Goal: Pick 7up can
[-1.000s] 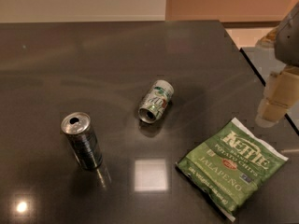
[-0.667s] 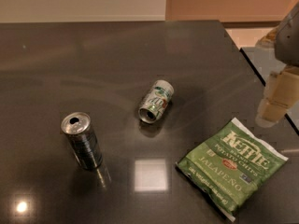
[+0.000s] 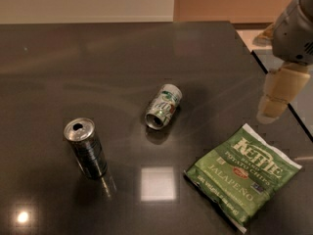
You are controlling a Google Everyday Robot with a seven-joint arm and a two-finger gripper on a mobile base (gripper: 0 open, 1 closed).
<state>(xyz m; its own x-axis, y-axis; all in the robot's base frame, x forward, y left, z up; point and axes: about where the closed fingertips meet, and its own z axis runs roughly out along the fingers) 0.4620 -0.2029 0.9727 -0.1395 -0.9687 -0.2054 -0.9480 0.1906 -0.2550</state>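
Observation:
The 7up can [image 3: 163, 106] lies on its side near the middle of the dark table [image 3: 98, 62]. It is silver-white with green markings, and its shiny open end faces the front left. My gripper [image 3: 276, 102] hangs at the right edge of the view, over the table's right side, well to the right of the can and apart from it. Its cream-coloured fingers [image 3: 279, 89] point downward and hold nothing that I can see.
A taller dark can with a silver top [image 3: 86, 148] stands upright at the front left. A green Kettle jalapeño chips bag [image 3: 243, 174] lies flat at the front right, below the gripper. The table's right edge [image 3: 274, 82] runs close under the gripper.

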